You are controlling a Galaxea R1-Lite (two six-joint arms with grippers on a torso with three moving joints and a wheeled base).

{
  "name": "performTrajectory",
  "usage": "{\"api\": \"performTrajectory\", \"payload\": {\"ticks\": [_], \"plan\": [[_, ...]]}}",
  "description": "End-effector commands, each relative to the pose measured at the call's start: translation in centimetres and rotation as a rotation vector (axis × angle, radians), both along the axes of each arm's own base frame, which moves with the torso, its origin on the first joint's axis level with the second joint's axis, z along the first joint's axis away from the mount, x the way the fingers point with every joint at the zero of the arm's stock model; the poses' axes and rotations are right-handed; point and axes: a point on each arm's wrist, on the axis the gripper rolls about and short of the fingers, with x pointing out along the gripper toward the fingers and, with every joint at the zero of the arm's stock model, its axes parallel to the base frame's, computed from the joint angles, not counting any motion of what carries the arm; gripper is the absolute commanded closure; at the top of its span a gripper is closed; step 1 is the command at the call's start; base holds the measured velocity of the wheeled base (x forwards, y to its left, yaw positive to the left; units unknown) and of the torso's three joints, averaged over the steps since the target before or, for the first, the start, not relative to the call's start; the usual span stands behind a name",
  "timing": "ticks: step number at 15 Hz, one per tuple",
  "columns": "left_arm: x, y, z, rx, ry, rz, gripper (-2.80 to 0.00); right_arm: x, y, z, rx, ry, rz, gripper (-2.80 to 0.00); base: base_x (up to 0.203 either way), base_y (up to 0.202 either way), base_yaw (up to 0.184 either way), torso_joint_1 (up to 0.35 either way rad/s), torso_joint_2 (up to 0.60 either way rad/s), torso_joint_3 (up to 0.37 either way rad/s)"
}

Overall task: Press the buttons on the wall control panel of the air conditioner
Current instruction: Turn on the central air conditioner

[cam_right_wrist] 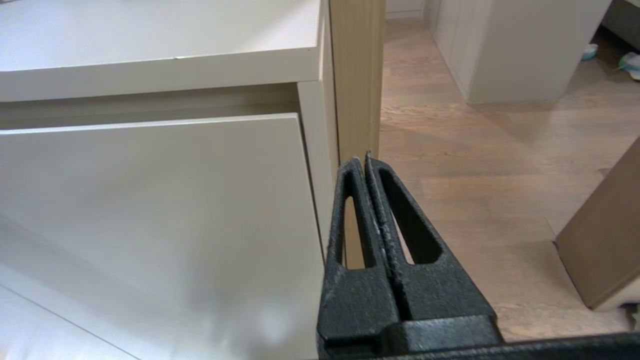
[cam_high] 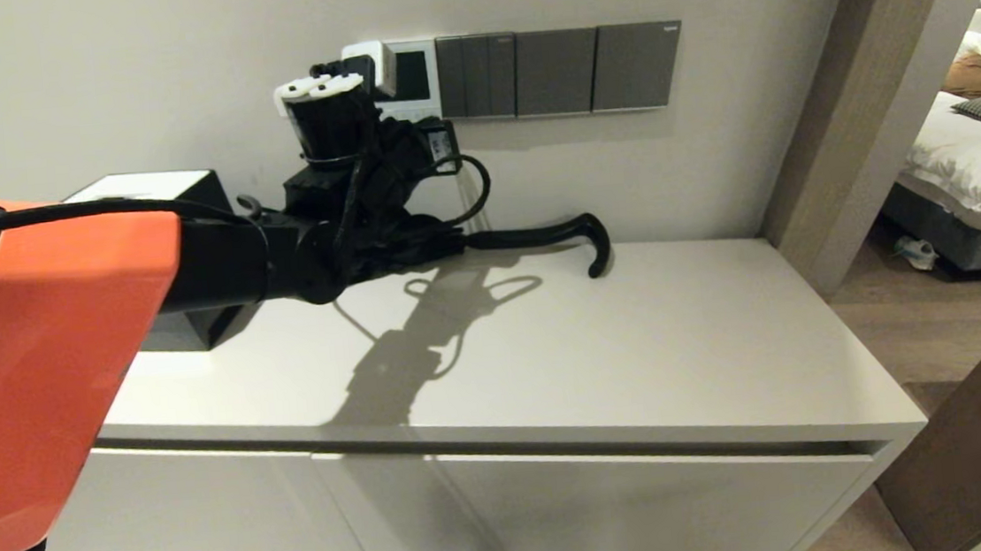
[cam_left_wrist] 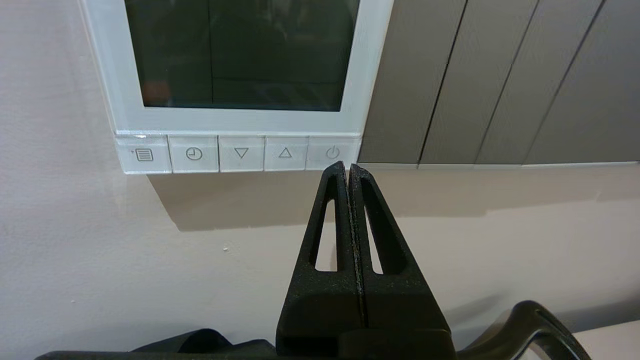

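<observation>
Jaws clenched, left gripper (cam_left_wrist: 347, 166) sits just under the power button (cam_left_wrist: 332, 153), last of 5 buttons (cam_left_wrist: 239, 153) below the panel (cam_left_wrist: 235, 120) screen: nudge up slightly, press straight in, gently.

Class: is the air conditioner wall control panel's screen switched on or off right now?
Off. The wall control panel has a dark screen with no digits; the shut left gripper sits at its power button.
</observation>
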Motion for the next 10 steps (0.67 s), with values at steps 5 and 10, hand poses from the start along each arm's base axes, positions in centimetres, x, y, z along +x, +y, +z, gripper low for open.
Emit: {"api": "performTrajectory", "payload": {"ticks": [5, 10], "plan": [[0.73, 0.60, 0.19, -0.006, -0.007, 0.021, 0.00, 0.03, 0.00, -0.08, 0.000, 0.004, 0.000, 0.00, 0.000, 0.000, 0.000, 0.000, 0.00, 0.000], [0.75, 0.68, 0.04, -0.006, -0.004, 0.024, 0.00, 0.03, 0.00, -0.08, 0.000, 0.004, 0.000, 0.00, 0.000, 0.000, 0.000, 0.000, 0.00, 0.000]]}}
